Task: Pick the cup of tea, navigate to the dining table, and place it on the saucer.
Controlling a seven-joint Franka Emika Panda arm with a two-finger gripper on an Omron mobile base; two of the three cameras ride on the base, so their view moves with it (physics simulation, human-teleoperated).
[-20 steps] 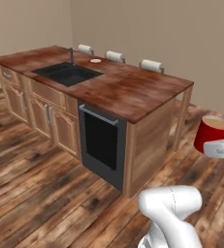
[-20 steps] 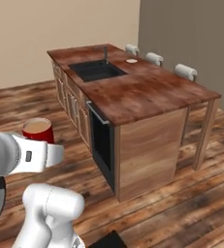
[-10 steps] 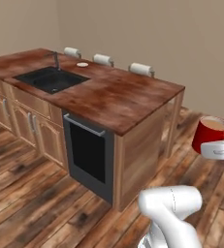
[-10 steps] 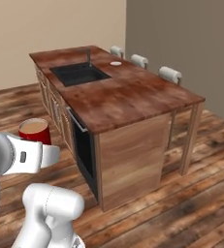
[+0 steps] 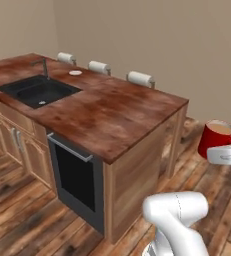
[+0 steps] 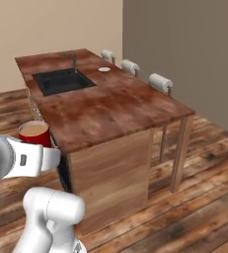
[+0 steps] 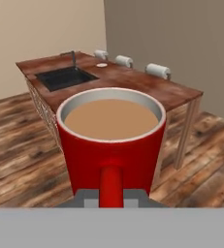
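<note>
Between frames the whole scene shifts with the driving base, bringing the table (image 6: 110,106) closer. Gripper (image 7: 111,196) is clenched on the cup (image 7: 111,145) handle, carrying it upright so the tea stays level. Saucer (image 6: 104,69) waits upper centre, beyond the sink (image 6: 63,80).

The white Franka arm rises from its rounded base joint, low in both base views, and reaches out level at about counter height. Its white wrist segment lies horizontal. The gripper (image 7: 111,196) is closed on the handle of the cup of tea (image 7: 111,145), holding the cup upright and close in front of the hand. From the left base camera the cup of tea (image 5: 215,138) sits just above the wrist; from the right base camera the cup (image 6: 35,134) stands beside the forearm.
</note>
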